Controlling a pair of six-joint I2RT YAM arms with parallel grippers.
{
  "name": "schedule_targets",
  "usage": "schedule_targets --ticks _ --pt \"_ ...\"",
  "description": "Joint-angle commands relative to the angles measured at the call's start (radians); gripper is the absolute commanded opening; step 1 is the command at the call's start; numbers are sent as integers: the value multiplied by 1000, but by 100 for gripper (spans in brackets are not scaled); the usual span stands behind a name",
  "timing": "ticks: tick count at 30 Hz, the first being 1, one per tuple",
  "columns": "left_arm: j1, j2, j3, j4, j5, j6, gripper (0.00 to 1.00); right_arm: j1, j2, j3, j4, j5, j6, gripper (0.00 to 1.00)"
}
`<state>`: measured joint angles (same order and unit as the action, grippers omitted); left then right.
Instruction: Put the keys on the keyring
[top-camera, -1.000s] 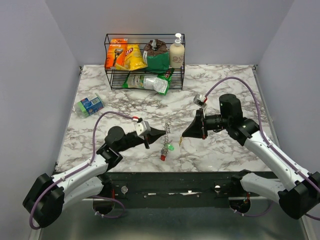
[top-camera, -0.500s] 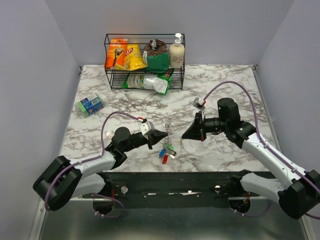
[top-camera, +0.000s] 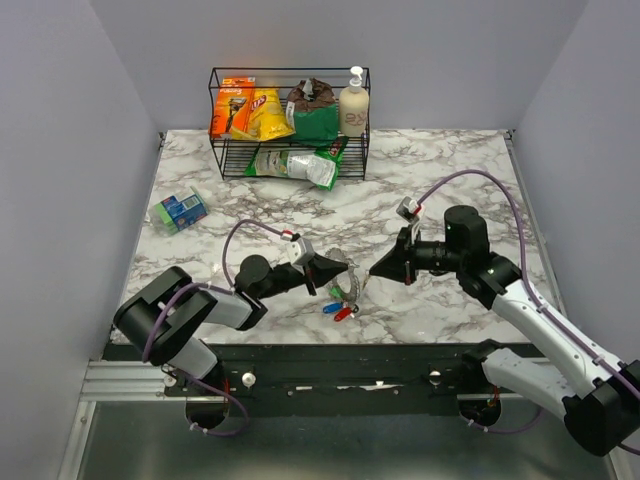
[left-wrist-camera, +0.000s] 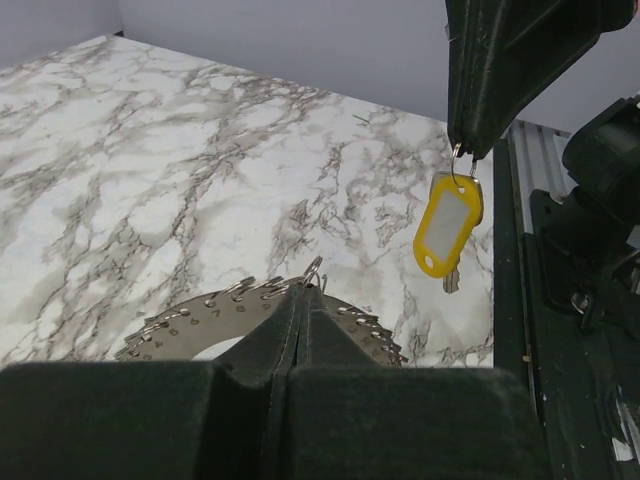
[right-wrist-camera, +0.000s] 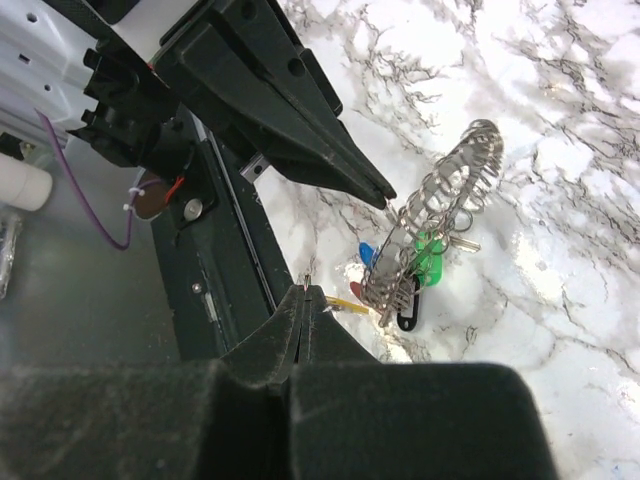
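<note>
Shifted rightwards since earlier, the coiled silvery wire keyring is gripped above the marble table by the closed left tool. A yellow-tagged key is pinched by the closed right tool. Digits stamped on the keyring cannot be read.

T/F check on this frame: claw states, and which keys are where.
1. The left claw is shut on the keyring. True.
2. The right claw holds a green key. False: it pinches the small ring of the yellow key.
3. The yellow key is threaded on the keyring. False: it hangs from the right claw, apart from the keyring.
4. A green key hangs at the keyring. True.
</note>
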<state>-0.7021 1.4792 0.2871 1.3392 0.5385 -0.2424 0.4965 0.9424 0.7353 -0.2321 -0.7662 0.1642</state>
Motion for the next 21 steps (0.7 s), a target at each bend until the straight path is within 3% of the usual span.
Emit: schedule_targets --ticks 1,8,21 --pt "-4 122 7 338 66 -81 0 5 25 -7 20 24 8 1" --pt "-2 121 -3 347 83 5 0 5 64 -4 19 4 -9 1" --pt "-2 75 -17 334 83 35 0 5 107 -23 46 -58 -3 1"
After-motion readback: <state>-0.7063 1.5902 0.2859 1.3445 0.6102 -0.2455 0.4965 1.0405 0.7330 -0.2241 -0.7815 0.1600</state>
